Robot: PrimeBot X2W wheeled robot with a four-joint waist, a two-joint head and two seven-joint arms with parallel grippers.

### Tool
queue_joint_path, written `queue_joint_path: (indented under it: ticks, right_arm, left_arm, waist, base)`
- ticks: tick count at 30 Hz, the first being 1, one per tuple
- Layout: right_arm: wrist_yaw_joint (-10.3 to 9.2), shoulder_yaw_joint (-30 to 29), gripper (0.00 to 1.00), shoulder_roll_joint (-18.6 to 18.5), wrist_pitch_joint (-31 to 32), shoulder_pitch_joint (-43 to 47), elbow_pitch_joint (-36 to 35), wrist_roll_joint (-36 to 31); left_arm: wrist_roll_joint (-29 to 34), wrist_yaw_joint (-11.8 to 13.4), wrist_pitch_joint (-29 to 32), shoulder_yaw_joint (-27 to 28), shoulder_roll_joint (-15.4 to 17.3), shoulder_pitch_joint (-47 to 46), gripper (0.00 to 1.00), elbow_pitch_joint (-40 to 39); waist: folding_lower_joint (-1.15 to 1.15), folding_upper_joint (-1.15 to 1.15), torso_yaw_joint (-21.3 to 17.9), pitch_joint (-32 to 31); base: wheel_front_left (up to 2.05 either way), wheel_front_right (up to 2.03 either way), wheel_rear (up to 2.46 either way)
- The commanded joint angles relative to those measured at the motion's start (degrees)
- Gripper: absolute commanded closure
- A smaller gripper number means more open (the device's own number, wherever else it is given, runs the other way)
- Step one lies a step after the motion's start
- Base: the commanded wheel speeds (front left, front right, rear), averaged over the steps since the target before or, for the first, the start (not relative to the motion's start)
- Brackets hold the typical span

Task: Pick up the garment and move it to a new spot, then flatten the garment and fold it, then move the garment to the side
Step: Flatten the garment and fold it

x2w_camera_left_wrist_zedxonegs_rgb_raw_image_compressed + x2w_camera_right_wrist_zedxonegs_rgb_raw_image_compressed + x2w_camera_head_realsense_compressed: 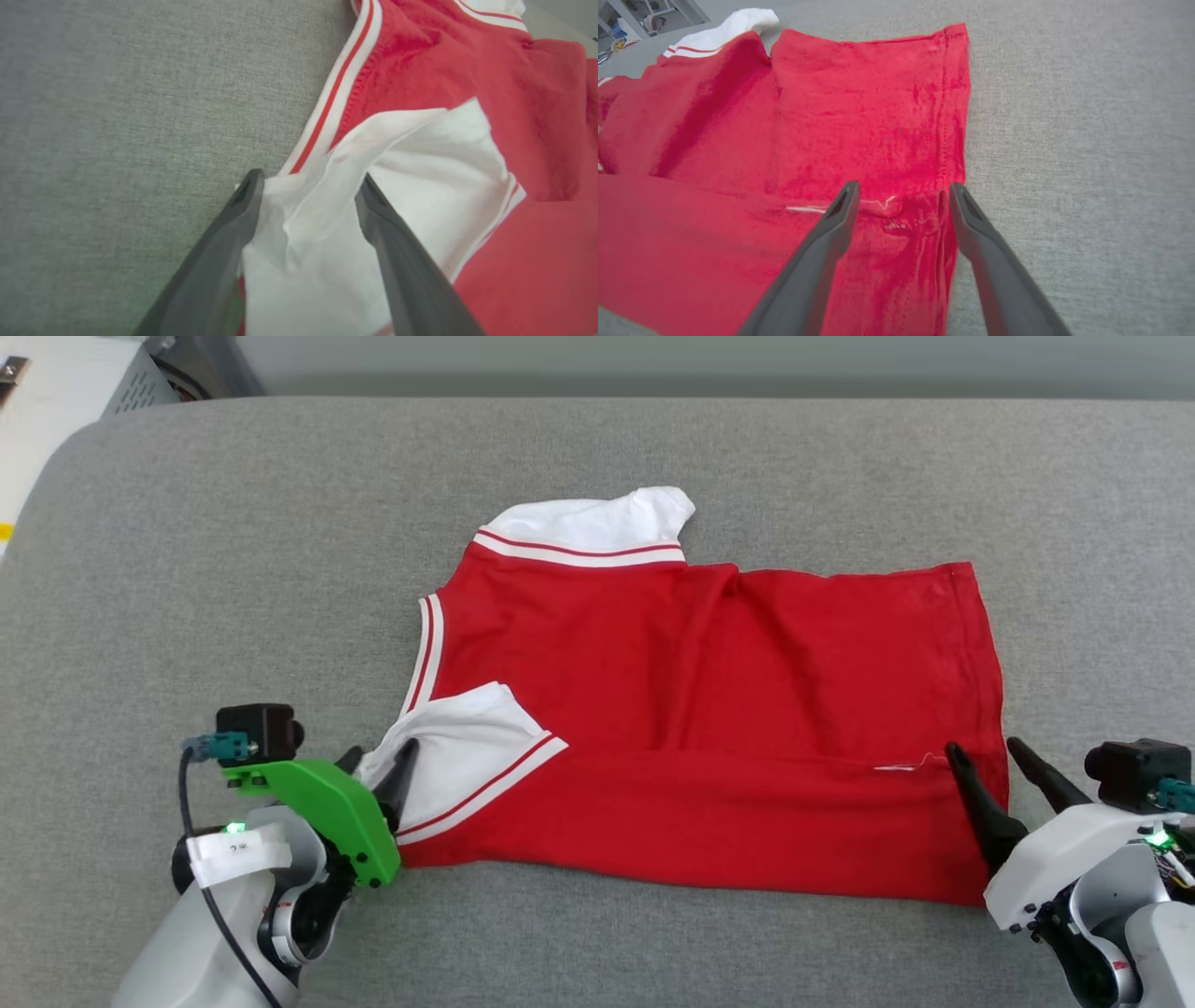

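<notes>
The garment (700, 691) lies spread on the grey cushioned surface, collar to the left and hem to the right, with its near strip folded over onto the body. No letters or number show on the upper side. My left gripper (381, 756) is open at the near white sleeve (420, 186), whose bunched fabric lies between the fingers (309, 179). At the hem's near corner my right gripper (983, 747) is open, its fingers straddling the folded red edge (904, 186) beside a loose white thread (808, 209). The far white sleeve (607, 523) sticks out at the back.
The grey surface (233, 569) runs wide around the shirt, with its rounded corner at the far left. Beyond that corner stands a pale metal box (131, 383). A grey wall strip runs along the back edge.
</notes>
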Motion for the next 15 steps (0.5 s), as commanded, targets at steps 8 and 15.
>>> queue_joint_path:
  ticks: [8,15]
  right_arm:
    - [-0.46,-3.6,0.0,3.6,-9.2,2.4,-1.7,-4.2]
    - [-0.46,-6.7,0.0,7.2,-9.0,6.4,-5.6,-7.4]
  left_arm:
    - [2.5,2.5,-4.3,1.7,2.9,0.7,0.0,-2.6]
    - [0.8,3.3,4.0,1.3,7.6,3.9,0.0,-8.2]
  waist:
    - [-0.01,0.0,-0.1,-3.9]
    - [-0.01,0.0,-0.3,-6.2]
  base:
    - [0.0,0.0,0.0]
    - [0.0,0.0,0.0]
